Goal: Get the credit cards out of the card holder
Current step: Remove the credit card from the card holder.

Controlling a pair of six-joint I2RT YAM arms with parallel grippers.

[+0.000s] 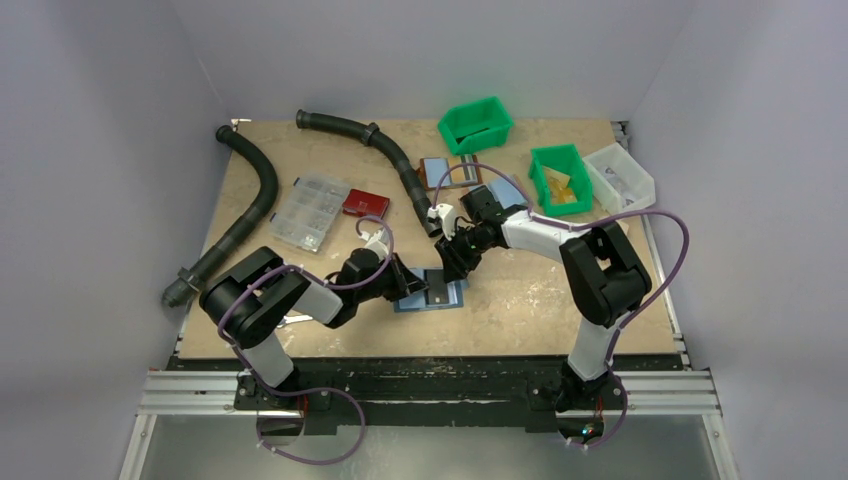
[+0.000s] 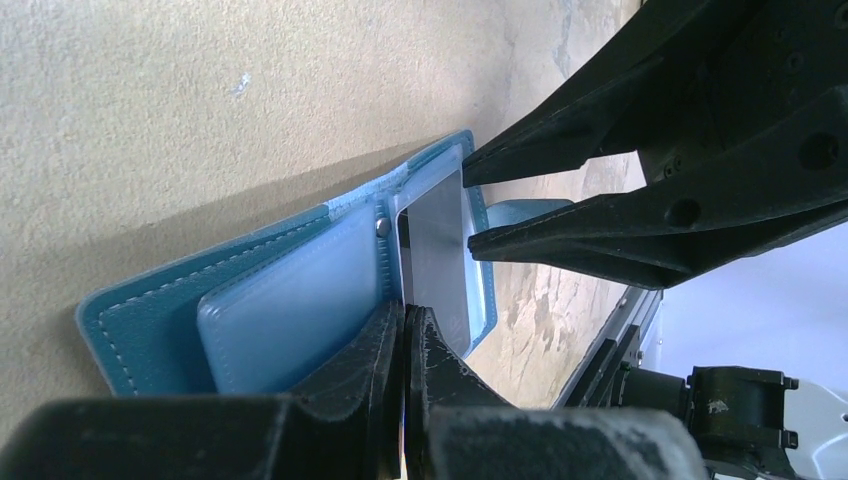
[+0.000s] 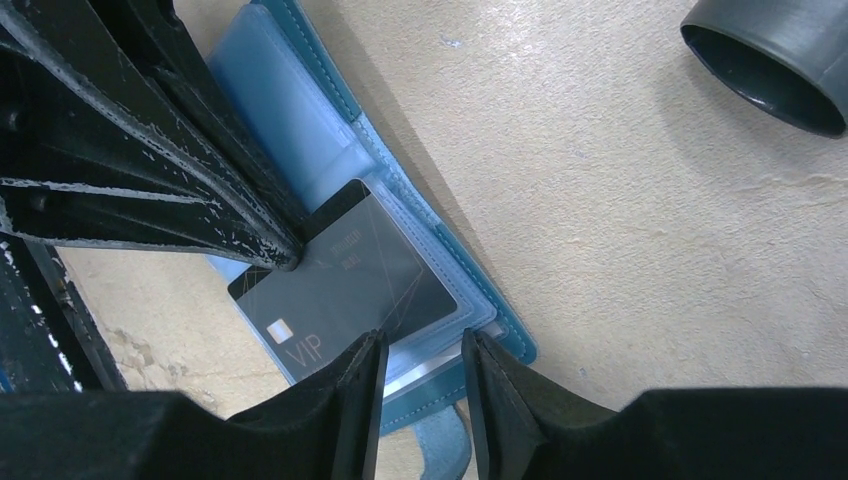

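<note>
Left gripper [image 2: 405, 318] pressed together, tips bearing down on the opened card holder [image 2: 150, 325] flat on the table. Right gripper [image 3: 420, 350] spread partway, tips poised either side of the end of a dark "VIP" credit card [image 3: 350, 275]. Card lodged in the holder's clear pocket, directly between the two grippers' tips.

Little room is left around the card holder [image 2: 160, 330] — the left gripper [image 2: 405, 320] is planted on its middle, and the right gripper [image 2: 468, 212] is poised at one edge. The hose [image 3: 770, 60] is found near, not touching. Bare table [image 3: 650, 260] is left open between hose and holder.
</note>
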